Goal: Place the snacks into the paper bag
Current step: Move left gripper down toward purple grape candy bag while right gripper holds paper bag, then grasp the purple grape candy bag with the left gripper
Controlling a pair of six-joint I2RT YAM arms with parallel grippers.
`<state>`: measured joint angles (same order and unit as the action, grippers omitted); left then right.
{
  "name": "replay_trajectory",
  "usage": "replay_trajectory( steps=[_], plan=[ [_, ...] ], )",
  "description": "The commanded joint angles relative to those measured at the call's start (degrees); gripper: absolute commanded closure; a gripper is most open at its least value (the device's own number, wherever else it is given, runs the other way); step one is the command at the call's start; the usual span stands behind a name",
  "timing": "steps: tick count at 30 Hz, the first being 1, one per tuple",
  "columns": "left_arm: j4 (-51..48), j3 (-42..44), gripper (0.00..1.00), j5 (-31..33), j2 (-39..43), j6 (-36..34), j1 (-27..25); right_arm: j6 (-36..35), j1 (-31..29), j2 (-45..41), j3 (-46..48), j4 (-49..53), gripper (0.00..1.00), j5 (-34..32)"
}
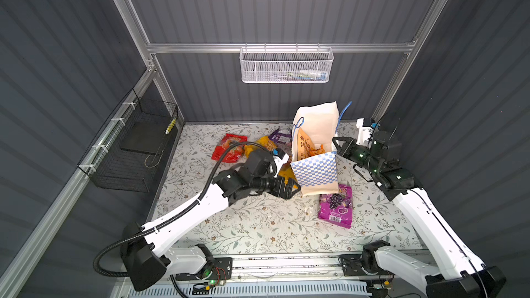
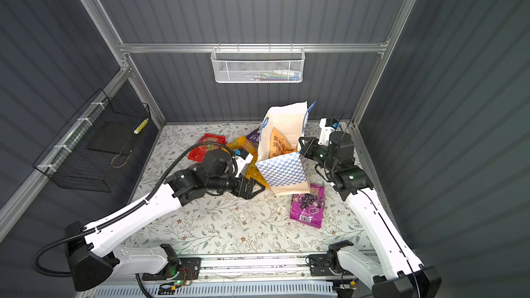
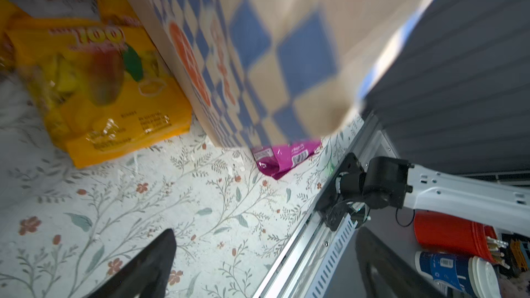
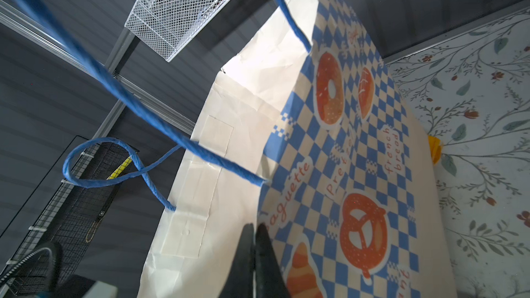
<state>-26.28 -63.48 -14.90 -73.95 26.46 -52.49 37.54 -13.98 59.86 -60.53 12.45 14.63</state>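
Floral-print worktop (image 1: 258,225): a tall cream paper bag with blue-checkered band (image 1: 315,169) stands right of centre toward the back, leaning, mouth up. A large pale-orange pouch (image 1: 304,144) sits inside. A glossy yellow snack packet (image 3: 109,87) lies against the bag's base. Risk: the right end effector (image 4: 253,233) is closed on the bag's rim, so a hard pull could tear the paper or tip it. Risk: the left end effector (image 3: 265,233) is open and empty, low beside the packet; reaching in may shove the bag.

You had the paper bag (image 3: 258,53) filling the middle of the frame, blurred, standing on the flowered table (image 3: 172,210). A yellow packet (image 3: 114,96) lay just beside it, and a purple packet (image 3: 284,156) poked out from behind its base. Your left gripper (image 3: 266,232) had its two dark fingers (image 3: 143,268) wide apart at the frame's edge.
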Motion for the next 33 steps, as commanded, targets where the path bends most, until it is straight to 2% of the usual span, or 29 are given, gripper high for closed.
replay_trajectory(
  steps=[1, 5, 7, 11, 15, 18, 21, 28, 33],
  plan=[
    [8.8, 3.9, 0.06, 1.5, -2.6, 3.3, -4.0, 0.6, 0.8, 0.3, -1.5, -0.3, 1.0, -0.1],
    [16.5, 5.9, 0.09, 3.2, -9.7, 6.1, -9.9, 0.9, 1.4, 0.2, -1.4, -0.2, 1.0, -0.3],
    [18.6, 4.9, 0.12, 4.2, -14.7, 7.8, -12.0, 1.0, 1.8, -0.1, -1.3, -0.2, 1.0, -0.4],
    [23.7, 3.0, 0.12, 5.2, -21.7, 10.0, -15.4, 1.3, 2.7, -0.2, -1.2, 0.0, 1.0, -0.5],
    [23.5, -0.7, 0.05, 7.6, -27.5, 8.9, -17.6, 1.5, 3.6, -0.3, -1.2, 0.5, 1.0, -0.3],
    [26.5, -0.3, 0.0, 8.8, -29.1, 5.3, -17.9, 1.5, 3.9, -0.8, -1.0, 0.5, 1.0, -0.2],
    [29.0, 0.6, 0.0, 10.5, -30.4, 0.1, -17.9, 1.6, 4.2, -1.4, -1.1, 0.7, 1.0, -0.1],
    [34.0, 1.6, 0.0, 15.9, -30.4, -5.9, -17.8, 1.6, 6.2, -1.1, -2.4, 2.0, 1.0, 1.0],
    [31.3, -2.0, 0.0, 13.3, -31.9, -15.1, -15.2, 3.2, 8.1, -0.7, -3.3, 2.0, 1.0, 2.8]
  ],
)
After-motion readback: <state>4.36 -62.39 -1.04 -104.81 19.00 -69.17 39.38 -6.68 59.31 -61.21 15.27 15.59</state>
